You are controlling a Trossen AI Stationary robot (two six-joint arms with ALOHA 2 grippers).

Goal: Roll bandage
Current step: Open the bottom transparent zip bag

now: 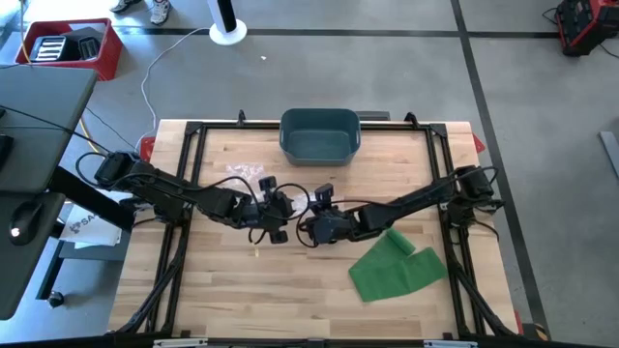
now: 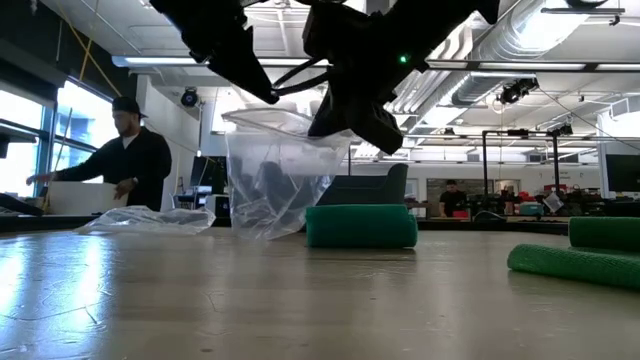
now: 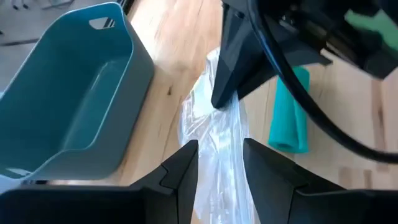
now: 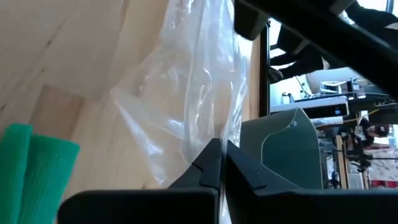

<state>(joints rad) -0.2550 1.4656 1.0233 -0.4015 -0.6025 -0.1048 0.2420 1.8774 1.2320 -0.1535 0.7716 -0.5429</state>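
Pale wooden planks form the table, framed by a dark metal rig, with grey floor around it and a red crate off its far left corner. At the far edge a teal bin stands empty.

Left of centre, the left end effector reaches in toward the middle; its two fingers stand apart, straddling the upper part of a clear plastic bag without visibly squeezing it. Another crumpled piece of clear plastic lies on the planks just beyond this end effector, toward the bin.

Close to its right, almost tip to tip with it, the right end effector is closed, pinching the top edge of the same bag between its fingertips. In the low view the bag hangs open from the two end effectors down to the table.

A rolled green bandage lies on the table just below and beside the right end effector, next to the hanging bag; it rests on its side, its long axis flat along the planks. Further right, on the near side of the right arm, an unrolled green bandage strip sprawls diagonally, one end pointing toward the table's right edge.

Beyond the table, at the low view's left, a person in dark clothing bends over a counter.
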